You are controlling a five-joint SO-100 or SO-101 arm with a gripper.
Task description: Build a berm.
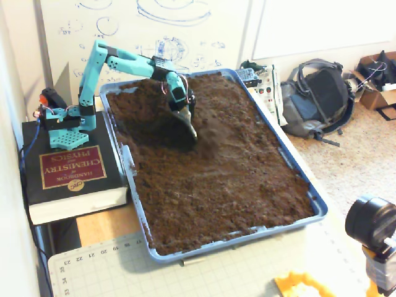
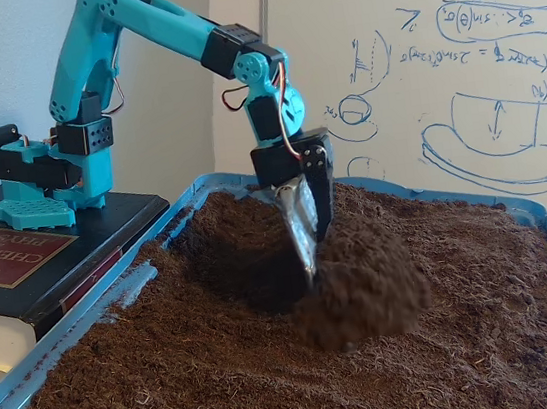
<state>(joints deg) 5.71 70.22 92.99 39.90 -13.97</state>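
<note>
A blue tray (image 1: pixel 319 209) is filled with dark brown crumbly soil. The teal arm reaches into its far part. My gripper (image 1: pixel 192 132) points down and holds a silvery metal scoop, with the scoop's tip in the soil. In the other fixed view the gripper (image 2: pixel 310 258) stands against a rounded mound, the berm (image 2: pixel 365 288), which rises just right of the tip. The berm also shows in a fixed view (image 1: pixel 215 125). A dark scooped hollow (image 2: pixel 235 260) lies left of the gripper.
The arm's base stands on a thick black book (image 1: pixel 68 170) left of the tray. A backpack (image 1: pixel 315 99) lies on the floor at right. A cutting mat (image 1: pixel 124 272), a yellow object (image 1: pixel 300 286) and a black camera (image 1: pixel 371 223) are in front.
</note>
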